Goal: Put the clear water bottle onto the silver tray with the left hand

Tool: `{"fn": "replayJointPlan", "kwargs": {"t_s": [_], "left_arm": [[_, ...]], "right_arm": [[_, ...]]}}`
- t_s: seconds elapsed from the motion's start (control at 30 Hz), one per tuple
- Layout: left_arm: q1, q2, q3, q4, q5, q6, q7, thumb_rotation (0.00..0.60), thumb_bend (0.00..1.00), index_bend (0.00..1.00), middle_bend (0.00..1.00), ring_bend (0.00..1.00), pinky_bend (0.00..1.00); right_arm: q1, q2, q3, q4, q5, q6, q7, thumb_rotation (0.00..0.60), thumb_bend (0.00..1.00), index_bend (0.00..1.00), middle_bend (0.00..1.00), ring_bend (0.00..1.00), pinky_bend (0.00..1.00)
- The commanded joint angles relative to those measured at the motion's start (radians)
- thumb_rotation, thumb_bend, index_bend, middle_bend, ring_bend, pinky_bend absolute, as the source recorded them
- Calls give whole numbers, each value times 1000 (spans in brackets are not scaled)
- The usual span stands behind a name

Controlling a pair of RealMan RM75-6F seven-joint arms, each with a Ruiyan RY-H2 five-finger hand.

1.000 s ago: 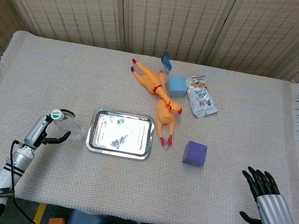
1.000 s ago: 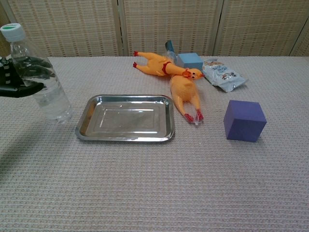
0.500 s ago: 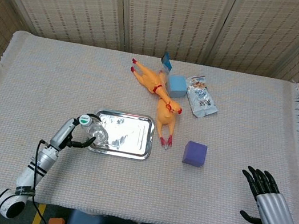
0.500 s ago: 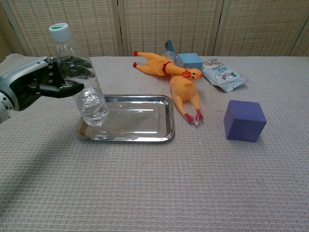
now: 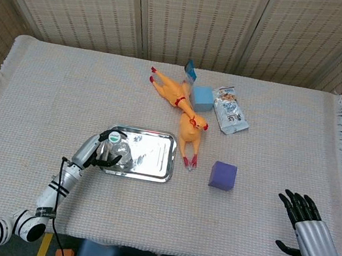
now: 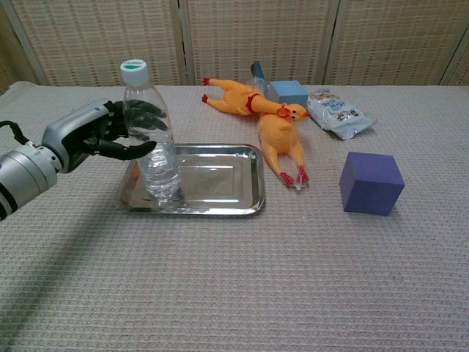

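Observation:
The clear water bottle (image 6: 154,139) with a green-and-white cap stands upright over the left end of the silver tray (image 6: 220,180), its base at or just above the tray floor. My left hand (image 6: 110,132) grips the bottle's upper body from the left, fingers wrapped around it. From the head view the bottle (image 5: 114,146) shows cap-up at the tray's (image 5: 149,156) left end, with the left hand (image 5: 97,151) beside it. My right hand (image 5: 311,232) rests at the table's near right corner, fingers spread, holding nothing.
Two yellow rubber chickens (image 6: 275,136) lie right of and behind the tray. A purple cube (image 6: 371,182) sits to the right. A light blue box (image 6: 287,92) and a snack packet (image 6: 335,111) lie at the back.
The left hand has carried the bottle rightward from the cloth left of the tray to over the tray's left end and lowered it. The right hand has stayed put.

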Motion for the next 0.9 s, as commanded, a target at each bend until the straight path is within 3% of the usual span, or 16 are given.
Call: {"fn": "replayJointPlan", "kwargs": {"t_s": [0.03, 0.17, 0.37, 0.9], "left_arm": [[-1, -3, 1, 6, -4, 2, 13, 600, 406, 266, 293, 111, 66], [-1, -3, 5, 5, -7, 3, 29, 600, 406, 207, 225, 43, 1], [-1, 7, 7, -6, -23, -17, 41, 600, 401, 5, 12, 0, 0], [27, 93, 56, -51, 36, 26, 47, 600, 339, 0, 0, 0, 0]], "right_arm": [[0, 0, 0, 0, 0, 0, -1, 600, 0, 0, 0, 0, 0], [1, 0, -2, -2, 4, -8, -8, 600, 0, 0, 0, 0, 0], [1, 0, -4, -5, 1, -7, -10, 600, 0, 0, 0, 0, 0], [-5, 0, -8, 0, -19, 16, 4, 600, 0, 0, 0, 0, 0]]}}
